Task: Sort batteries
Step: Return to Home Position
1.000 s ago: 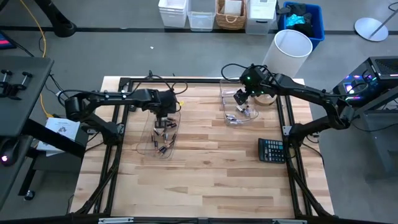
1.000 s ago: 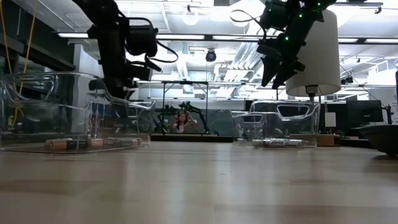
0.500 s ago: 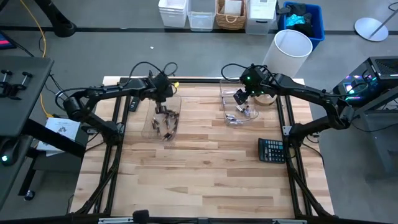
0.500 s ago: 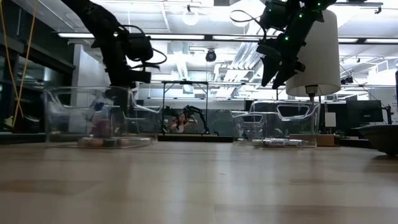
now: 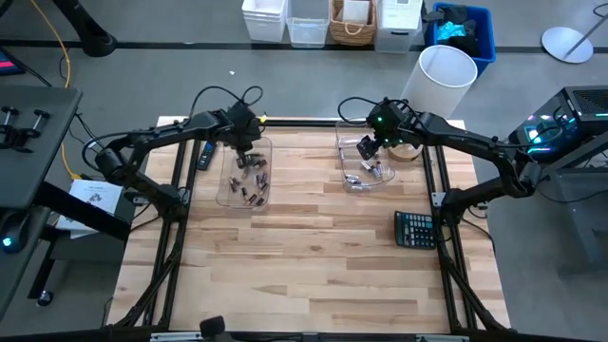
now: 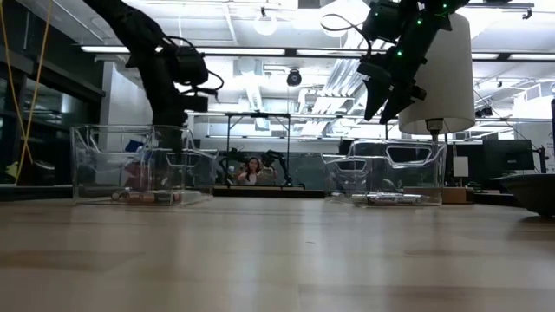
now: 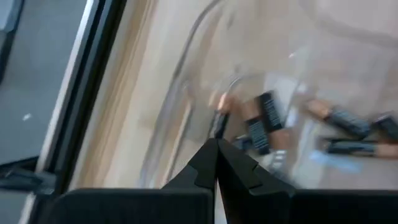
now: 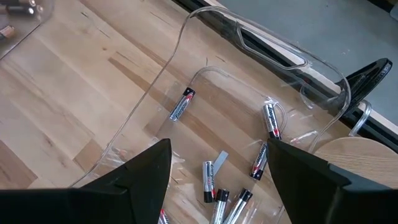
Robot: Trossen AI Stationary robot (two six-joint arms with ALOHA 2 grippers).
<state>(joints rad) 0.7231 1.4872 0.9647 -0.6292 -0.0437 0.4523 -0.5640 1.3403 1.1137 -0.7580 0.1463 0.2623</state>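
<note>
The dark, copper-ended batteries (image 5: 250,180) (image 7: 267,121) lie loose on the floor of the left clear bin (image 5: 228,180). My left gripper (image 5: 249,155) (image 7: 216,144) reaches down at that bin's far end and is shut on nothing. Silvery batteries (image 5: 365,172) (image 8: 214,180) lie in the right clear bin (image 5: 344,157) (image 8: 205,18). My right gripper (image 5: 367,150) (image 8: 217,146) hangs open above that bin (image 6: 388,108), clear of it. My left gripper reaches into the left bin near its far end, coming from above and pointing down (image 6: 176,149). Both fingers seem to be inside. The bin stands flat on the table.
A dark keypad calculator (image 5: 414,229) lies near the table's right edge. A slim black-and-blue remote (image 5: 203,157) lies left of the left bin. A round wooden piece (image 5: 407,150) sits beside the right bin. Black frame rails (image 5: 285,123) border the table.
My left gripper has moved toward the table's far edge and a little to the left, staying shut. The left bin has slid along the table with it toward the far edge and turned slightly, the batteries shifting inside.
</note>
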